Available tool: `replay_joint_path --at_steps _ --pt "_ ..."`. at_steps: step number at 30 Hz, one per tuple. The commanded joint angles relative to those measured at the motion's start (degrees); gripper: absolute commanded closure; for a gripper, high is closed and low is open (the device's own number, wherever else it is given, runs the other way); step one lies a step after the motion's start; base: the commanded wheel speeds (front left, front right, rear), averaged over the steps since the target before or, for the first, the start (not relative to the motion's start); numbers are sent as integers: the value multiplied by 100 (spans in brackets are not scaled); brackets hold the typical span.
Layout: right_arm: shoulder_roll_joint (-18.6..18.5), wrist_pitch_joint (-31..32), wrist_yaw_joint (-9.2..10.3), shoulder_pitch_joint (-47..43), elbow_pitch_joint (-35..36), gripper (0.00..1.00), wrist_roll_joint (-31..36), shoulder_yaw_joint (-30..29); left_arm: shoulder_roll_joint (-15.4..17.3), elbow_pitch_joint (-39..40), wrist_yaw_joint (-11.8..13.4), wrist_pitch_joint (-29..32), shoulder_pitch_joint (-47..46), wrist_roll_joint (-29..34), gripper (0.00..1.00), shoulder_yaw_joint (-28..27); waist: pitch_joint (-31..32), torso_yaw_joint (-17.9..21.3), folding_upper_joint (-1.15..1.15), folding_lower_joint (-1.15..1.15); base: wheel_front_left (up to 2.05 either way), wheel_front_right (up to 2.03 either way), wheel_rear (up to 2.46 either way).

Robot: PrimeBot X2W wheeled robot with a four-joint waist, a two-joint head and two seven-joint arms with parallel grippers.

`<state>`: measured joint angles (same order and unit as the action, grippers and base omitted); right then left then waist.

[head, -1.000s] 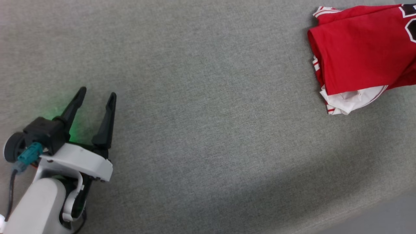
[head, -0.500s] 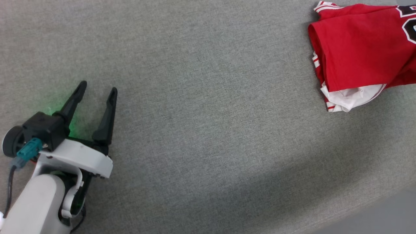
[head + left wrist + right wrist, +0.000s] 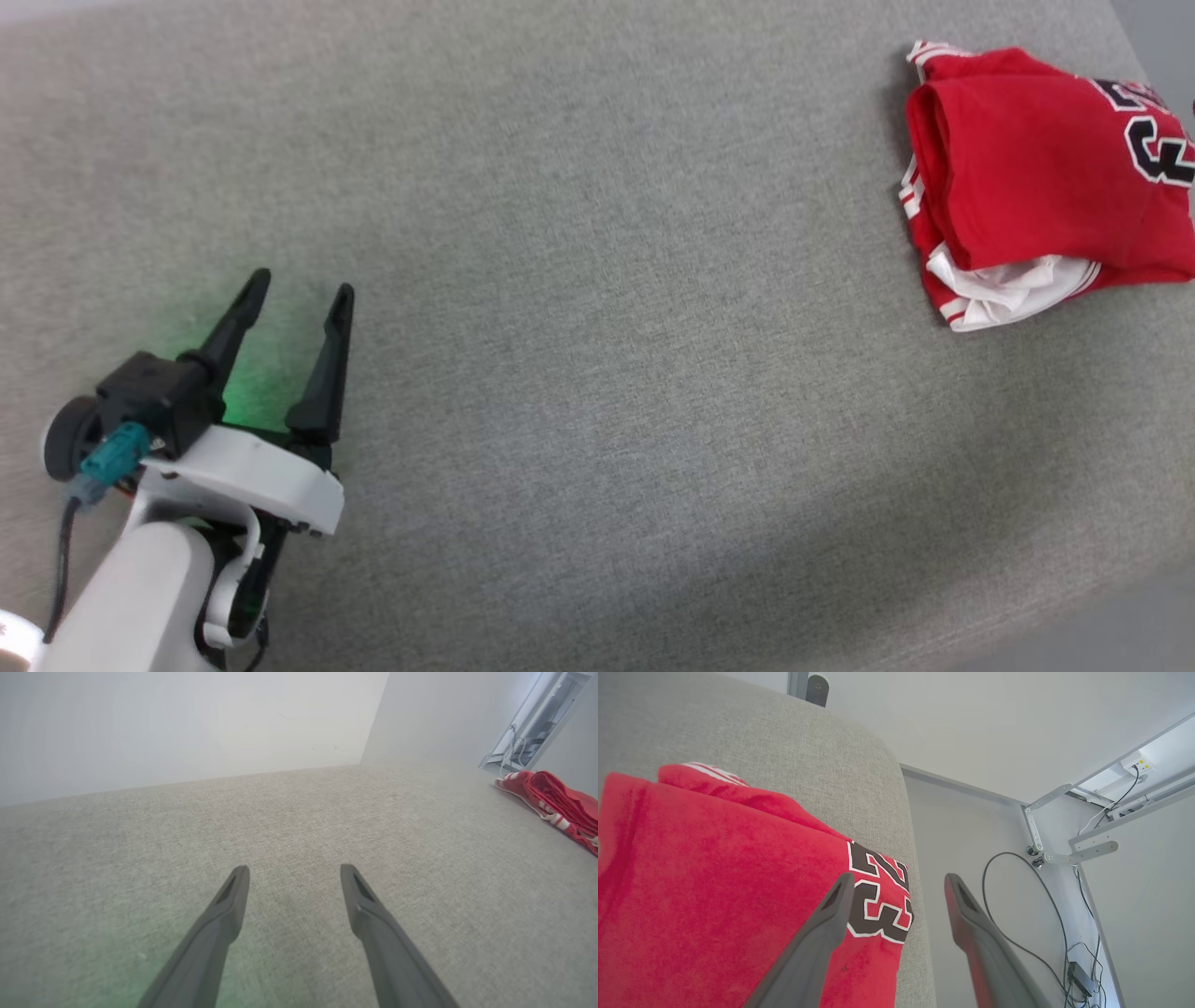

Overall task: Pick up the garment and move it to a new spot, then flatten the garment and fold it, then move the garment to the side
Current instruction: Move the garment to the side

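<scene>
The left gripper [image 3: 302, 283] is spread wide and empty over the grey surface [image 3: 607, 327]. The right gripper [image 3: 900, 877] is also spread, gripping nothing, beside the folded garment [image 3: 1027, 177] at the surface's right end.

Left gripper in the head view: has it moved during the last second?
No, not noticeably. The left gripper sits slightly lower in the picture, but the table's near edge dropped equally, so the camera shifted, not the gripper.

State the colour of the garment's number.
The number is black, edged white; right wrist view.
</scene>
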<state>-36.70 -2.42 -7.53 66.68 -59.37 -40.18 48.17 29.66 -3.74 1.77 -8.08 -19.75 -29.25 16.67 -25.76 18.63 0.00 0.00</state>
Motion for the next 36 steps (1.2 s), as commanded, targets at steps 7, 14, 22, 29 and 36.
replay_joint_path --at_steps 7,14,22,29,36 --pt "-38 -218 9 -219 200 0 -312 190 -146 -190 27 -207 193 -114 0 38 592 -350 0 0 0 0 0" --pt "-67 -480 9 -690 515 0 -661 354 -284 -455 62 -381 497 -234 0 26 1195 -820 0 0 0 0 0" --pt "-106 -1034 8 -1554 783 0 -1046 269 -410 -726 74 -544 932 -362 0 -21 1903 -1446 0 0 0 0 0" --pt "-150 -1260 8 -2376 1068 0 -1068 -76 -437 -889 113 -654 1319 -418 0 -169 2313 -1840 0 0 0 0 0" --pt "-43 -1276 8 -3317 1685 0 -705 -1135 -449 -916 103 -697 1699 -390 0 -424 2618 -2062 0 0 0 0 0"
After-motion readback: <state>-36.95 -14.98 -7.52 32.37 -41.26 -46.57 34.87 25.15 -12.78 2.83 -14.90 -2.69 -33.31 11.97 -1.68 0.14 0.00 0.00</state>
